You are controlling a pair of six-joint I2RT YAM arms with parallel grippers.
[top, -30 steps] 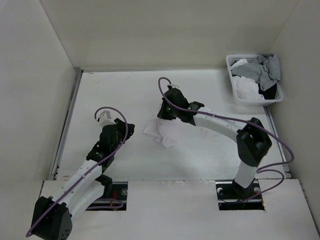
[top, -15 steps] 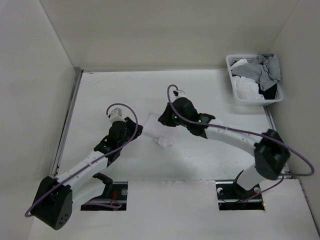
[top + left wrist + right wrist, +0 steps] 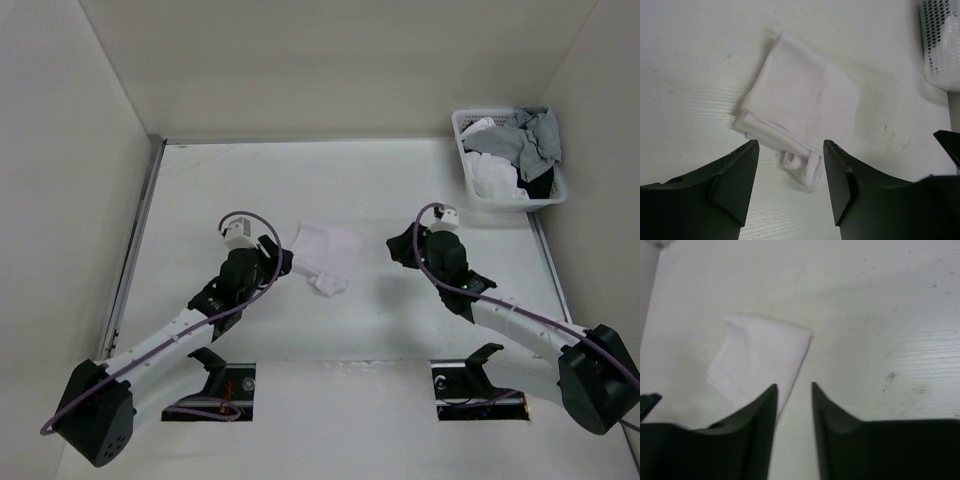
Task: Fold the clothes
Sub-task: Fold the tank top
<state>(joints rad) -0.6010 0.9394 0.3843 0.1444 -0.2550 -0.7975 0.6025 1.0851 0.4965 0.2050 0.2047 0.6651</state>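
Both jaws stand apart and empty, either side of the clothes [image 3: 328, 252] folded mid-surface [image 3: 200, 190]. We fear the left jaws snagging the loose bunched end, dragging the fold open.

Bright even light; clothes [image 3: 760, 357] blurred, washed-out.

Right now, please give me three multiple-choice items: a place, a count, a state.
1. Where is the white lattice basket? A. between the arms B. far right corner of the table C. near left edge
2. How many garments lie on the bare table? A. one B. two C. three
3. The folded white garment is: A. hanging in the air B. stuffed in the basket C. lying free

B: it stands at the far right.
A: only one lies there.
C: left gripper and right gripper are open, empty.
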